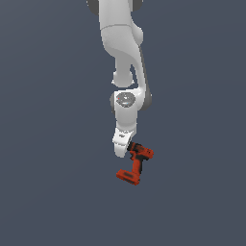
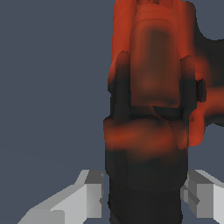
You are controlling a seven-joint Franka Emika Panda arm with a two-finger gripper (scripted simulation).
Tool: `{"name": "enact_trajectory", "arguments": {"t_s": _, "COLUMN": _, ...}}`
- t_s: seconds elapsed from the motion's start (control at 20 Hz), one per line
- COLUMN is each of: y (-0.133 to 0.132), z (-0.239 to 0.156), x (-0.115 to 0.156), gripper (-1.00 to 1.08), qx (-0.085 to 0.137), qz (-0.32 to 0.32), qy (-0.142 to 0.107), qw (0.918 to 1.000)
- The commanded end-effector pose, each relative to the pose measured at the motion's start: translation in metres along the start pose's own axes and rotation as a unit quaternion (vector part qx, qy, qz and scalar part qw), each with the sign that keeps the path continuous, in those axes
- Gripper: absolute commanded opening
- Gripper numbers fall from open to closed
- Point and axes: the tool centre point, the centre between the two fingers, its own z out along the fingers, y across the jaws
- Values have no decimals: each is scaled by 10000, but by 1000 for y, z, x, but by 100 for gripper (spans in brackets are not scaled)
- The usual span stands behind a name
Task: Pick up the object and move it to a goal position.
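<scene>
Fingers (image 2: 87, 199) sat either side of the drill (image 2: 148, 109) at its black chuck end, the gripper (image 1: 126, 148) apparently pinching it, handle and battery base hanging downward in the exterior view. Likely rigid, hard plastic, off-balance; a grip nearer the body should swing less. Count: one drill, one gripper, one arm (image 1: 122, 38).

- Drill (image 2: 151, 87) is blurred in the wrist view and cut off by the frame edges.
- Gripper (image 1: 126, 146) fingertips are hidden behind the drill in the exterior view.
- Arm base is cropped.
</scene>
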Motion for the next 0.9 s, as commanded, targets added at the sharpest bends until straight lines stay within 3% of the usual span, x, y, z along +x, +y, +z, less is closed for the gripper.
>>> {"name": "enact_trajectory", "arguments": {"t_s": 0.0, "y": 0, "z": 0, "x": 0, "gripper": -100, "qx": 1, "qz": -2, "qy": -1, "qw": 10000}}
{"name": "enact_trajectory", "arguments": {"t_s": 0.4, "y": 7, "z": -3, "x": 15, "gripper": -100, "qx": 1, "qz": -2, "qy": -1, "qw": 10000}}
{"name": "enact_trajectory", "arguments": {"t_s": 0.85, "y": 31, "z": -13, "x": 62, "gripper": -100, "qx": 6, "qz": 1, "qy": 3, "qw": 10000}}
